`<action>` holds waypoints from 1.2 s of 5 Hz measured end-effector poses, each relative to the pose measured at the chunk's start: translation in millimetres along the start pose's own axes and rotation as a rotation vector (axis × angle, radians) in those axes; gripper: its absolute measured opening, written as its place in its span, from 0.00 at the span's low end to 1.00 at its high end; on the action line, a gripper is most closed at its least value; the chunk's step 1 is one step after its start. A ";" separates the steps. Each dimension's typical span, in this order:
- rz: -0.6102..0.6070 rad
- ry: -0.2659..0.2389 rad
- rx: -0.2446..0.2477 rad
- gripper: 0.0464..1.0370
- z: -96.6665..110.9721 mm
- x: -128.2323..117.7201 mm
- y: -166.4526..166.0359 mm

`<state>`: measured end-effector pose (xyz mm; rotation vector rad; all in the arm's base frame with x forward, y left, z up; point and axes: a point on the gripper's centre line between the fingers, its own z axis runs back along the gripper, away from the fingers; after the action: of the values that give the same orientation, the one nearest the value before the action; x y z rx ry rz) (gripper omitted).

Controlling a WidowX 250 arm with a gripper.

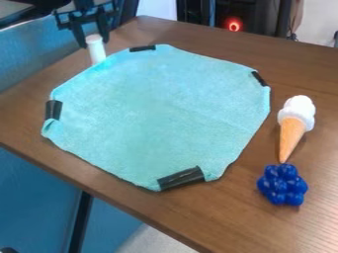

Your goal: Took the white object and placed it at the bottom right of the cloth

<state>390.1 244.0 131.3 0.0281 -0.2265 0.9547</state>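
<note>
Far left, upper part of view: gripper [94, 42] hanging over the edge of the cloth; white object [96, 49] lying directly below it, its upper end sitting within the gripper's reach; long axis running nearly upright, top leaning a little to the left, so roughly in line with the gripper pointing down; whether the gripper is clasping it or merely standing around it, I am not able to tell; nor whether the foot is touching the surface [211, 39].

Object itself looking like a plain, slim, smooth cylinder, white all over; probably rolling easily if tipping.

Moving right: blue-green cloth [158, 108] spreading over the surface, black tape [53, 109] holding its left side, more strips pinning the top, bottom and right; white object standing by the upper-left edge, well apart from the goal; the goal, as I am reading it, lying diagonally across, right of the bottom strip [182, 178].

Far right: ice cream cone [295, 121] lying beside the cloth, tip pointing down the view; blue cluster [282, 185] sitting just below that tip.

Judging the task as being near its start; the next move probably calling for a secure hold, then a lift high enough for clearing the cloth.
</note>
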 end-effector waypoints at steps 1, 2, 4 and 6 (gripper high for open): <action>-0.055 -0.065 -0.067 0.50 35.9 -12.1 -22.5; -0.147 -0.077 -0.125 0.50 62.9 -43.9 -44.7; -0.364 -0.008 -0.126 0.50 75.9 -144.5 -54.1; -0.495 0.016 -0.118 0.50 74.9 -210.2 -30.1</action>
<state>284.2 48.0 163.7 -0.0314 -0.2464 0.4478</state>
